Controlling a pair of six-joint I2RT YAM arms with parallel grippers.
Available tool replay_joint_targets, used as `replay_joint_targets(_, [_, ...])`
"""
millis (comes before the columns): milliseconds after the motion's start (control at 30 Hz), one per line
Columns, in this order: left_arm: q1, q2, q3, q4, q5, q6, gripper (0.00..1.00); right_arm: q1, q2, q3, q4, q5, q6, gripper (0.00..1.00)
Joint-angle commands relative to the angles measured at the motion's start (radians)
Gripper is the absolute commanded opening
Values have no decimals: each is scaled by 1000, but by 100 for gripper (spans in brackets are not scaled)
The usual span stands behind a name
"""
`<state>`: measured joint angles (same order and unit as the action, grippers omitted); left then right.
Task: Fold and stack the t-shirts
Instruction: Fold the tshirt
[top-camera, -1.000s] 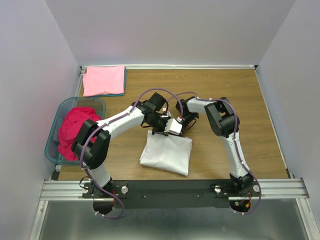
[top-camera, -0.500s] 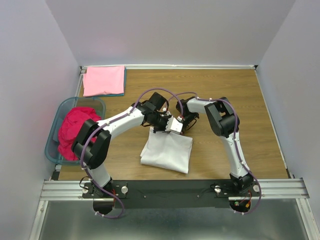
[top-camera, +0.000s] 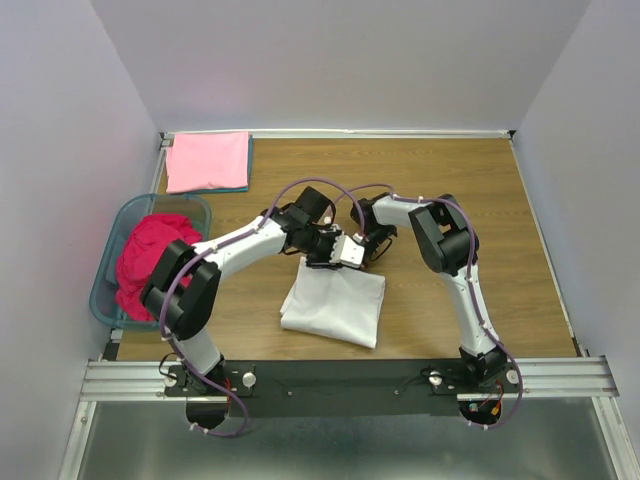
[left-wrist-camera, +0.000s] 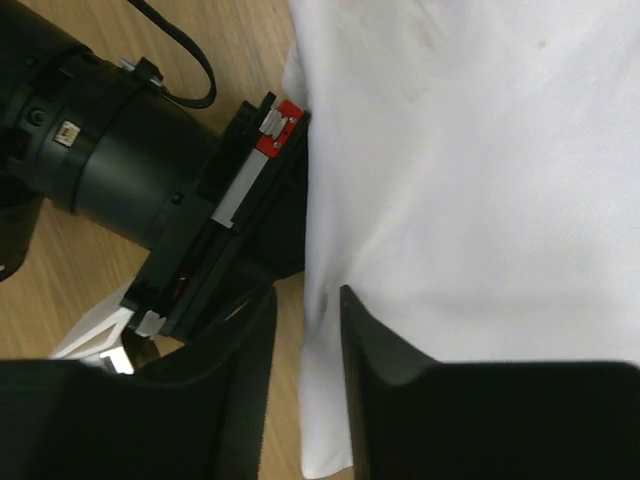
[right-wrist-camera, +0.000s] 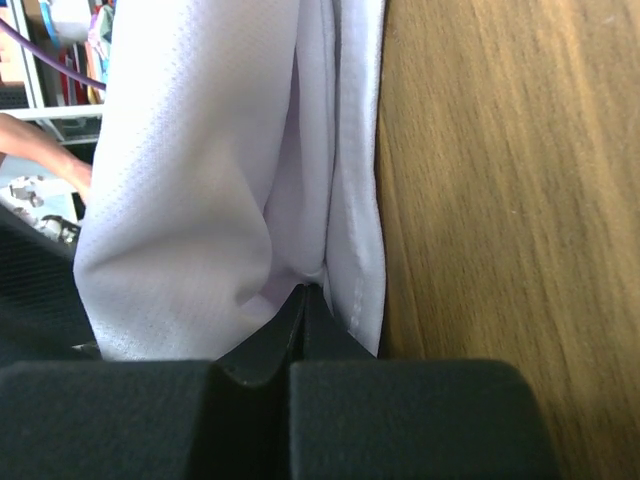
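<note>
The white t-shirt (top-camera: 335, 300) lies folded flat on the wooden table in the middle. Both grippers sit at its far edge. My left gripper (top-camera: 325, 257) is at the far left corner. In the left wrist view its jaws (left-wrist-camera: 308, 300) stand apart, with the shirt's edge (left-wrist-camera: 480, 180) between them. My right gripper (top-camera: 367, 250) is shut on a fold of the white shirt (right-wrist-camera: 200, 180); its jaws (right-wrist-camera: 305, 290) pinch the fabric at the tips. The light pink t-shirt (top-camera: 207, 160) lies folded at the back left corner. The magenta-red t-shirt (top-camera: 150, 258) lies crumpled in the basket.
A teal plastic basket (top-camera: 106, 262) stands at the left edge of the table. Grey walls close the table at the back and on both sides. Bare wood (top-camera: 480, 210) lies to the right of the white shirt.
My left gripper and the white shirt's far edge have shifted slightly towards the back. The pink and magenta shirts have not moved.
</note>
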<state>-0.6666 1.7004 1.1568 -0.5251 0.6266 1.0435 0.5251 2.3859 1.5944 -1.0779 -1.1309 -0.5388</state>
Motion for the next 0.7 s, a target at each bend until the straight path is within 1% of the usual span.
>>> replay_joint_targets(0, [5, -100, 6, 27, 8, -56, 45, 10, 7, -11, 9, 137, -4, 4])
replay_joint_targets(67, [5, -134, 12, 27, 19, -95, 46, 10, -1, -11, 7, 143, 2, 4])
replay_joint_targets(167, [5, -197, 7, -18, 53, -122, 47, 10, -10, -8, 9, 151, 16, 5])
replay_joint_targets(267, [5, -229, -35, -87, 108, -149, 43, 10, -30, 10, 7, 158, 36, 6])
replay_joint_targets(300, [5, -231, -69, -110, 133, -164, 40, 10, -37, 24, 7, 166, 46, 6])
replay_joint_targets(433, [5, -211, -143, -122, 151, -181, 35, 10, -54, 44, 4, 197, 66, 7])
replay_joint_targets(667, [5, -117, -189, -87, 90, -194, 32, 12, -77, 75, -7, 272, 94, 8])
